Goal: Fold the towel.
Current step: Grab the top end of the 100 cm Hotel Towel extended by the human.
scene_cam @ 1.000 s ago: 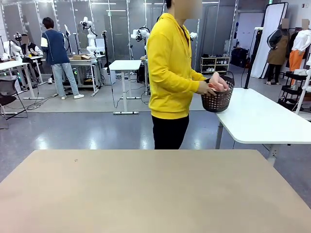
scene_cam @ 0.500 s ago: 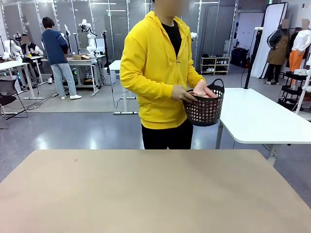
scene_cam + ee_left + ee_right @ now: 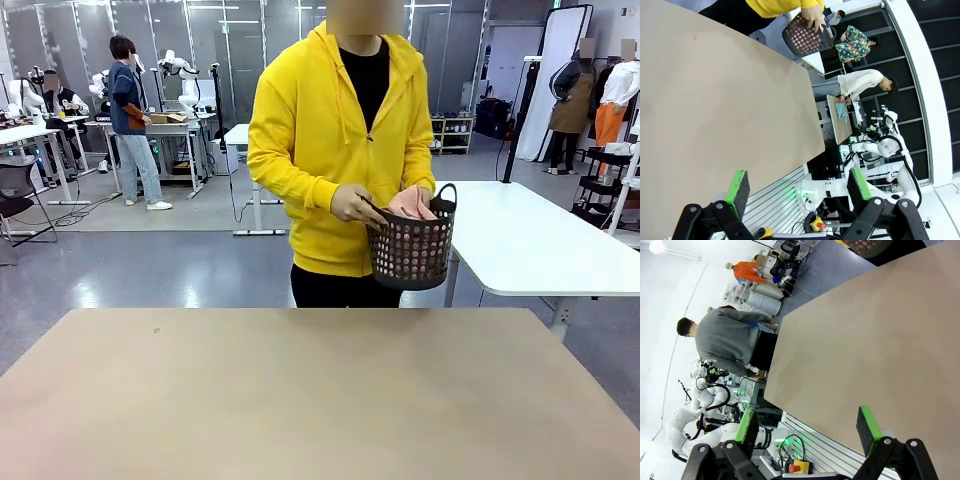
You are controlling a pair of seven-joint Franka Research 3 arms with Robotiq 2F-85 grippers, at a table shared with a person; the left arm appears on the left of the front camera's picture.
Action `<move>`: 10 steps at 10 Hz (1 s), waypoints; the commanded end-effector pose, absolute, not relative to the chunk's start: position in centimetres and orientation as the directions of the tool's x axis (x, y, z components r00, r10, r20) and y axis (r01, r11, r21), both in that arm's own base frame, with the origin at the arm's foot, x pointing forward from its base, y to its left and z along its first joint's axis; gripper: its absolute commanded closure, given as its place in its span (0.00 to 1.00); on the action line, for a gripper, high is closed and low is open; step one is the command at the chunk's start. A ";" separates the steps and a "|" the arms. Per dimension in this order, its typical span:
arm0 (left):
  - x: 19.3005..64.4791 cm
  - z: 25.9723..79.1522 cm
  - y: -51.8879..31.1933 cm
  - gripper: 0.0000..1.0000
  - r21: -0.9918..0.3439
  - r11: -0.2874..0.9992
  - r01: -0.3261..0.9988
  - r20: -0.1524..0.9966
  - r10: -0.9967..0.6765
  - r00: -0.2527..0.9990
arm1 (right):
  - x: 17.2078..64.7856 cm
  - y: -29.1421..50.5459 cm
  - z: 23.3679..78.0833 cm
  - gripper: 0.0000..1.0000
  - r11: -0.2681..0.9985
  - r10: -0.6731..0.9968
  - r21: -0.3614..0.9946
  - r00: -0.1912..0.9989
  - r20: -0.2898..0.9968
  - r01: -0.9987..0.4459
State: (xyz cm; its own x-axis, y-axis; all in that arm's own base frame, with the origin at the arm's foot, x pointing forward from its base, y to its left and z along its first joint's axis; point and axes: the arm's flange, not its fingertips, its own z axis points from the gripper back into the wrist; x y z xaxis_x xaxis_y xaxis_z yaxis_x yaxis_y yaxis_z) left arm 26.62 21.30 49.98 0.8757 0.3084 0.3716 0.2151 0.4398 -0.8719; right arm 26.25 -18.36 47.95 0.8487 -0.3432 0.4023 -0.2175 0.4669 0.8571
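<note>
Front view: beyond the desk's (image 3: 300,390) far edge a person (image 3: 320,150) held a dark basket (image 3: 412,250), with the pink towel (image 3: 410,205) bunched in its top.

Left wrist view: the left gripper (image 3: 799,184) hung wide open and empty above the desk.

Right wrist view: the right gripper (image 3: 807,426) was likewise spread wide and empty above the desk.

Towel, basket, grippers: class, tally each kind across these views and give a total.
Towel: 1
Basket: 1
Grippers: 2, the left gripper and the right gripper, both open
Total: 4
</note>
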 end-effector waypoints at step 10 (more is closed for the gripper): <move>26.5 50.0 21.3 0.00 -0.873 0.432 0.228 0.378 0.302 0.875 | 26.3 -18.4 48.1 0.00 0.465 -0.344 0.855 0.844 0.411 -0.227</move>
State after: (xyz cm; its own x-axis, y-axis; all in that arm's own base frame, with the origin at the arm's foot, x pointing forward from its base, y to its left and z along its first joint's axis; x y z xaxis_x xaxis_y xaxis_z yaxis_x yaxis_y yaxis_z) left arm 26.62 21.31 49.98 0.8756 0.3086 0.3716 0.2150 0.4399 -0.8719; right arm 26.23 -18.36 47.96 0.8488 -0.3433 0.4021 -0.2167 0.4678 0.8569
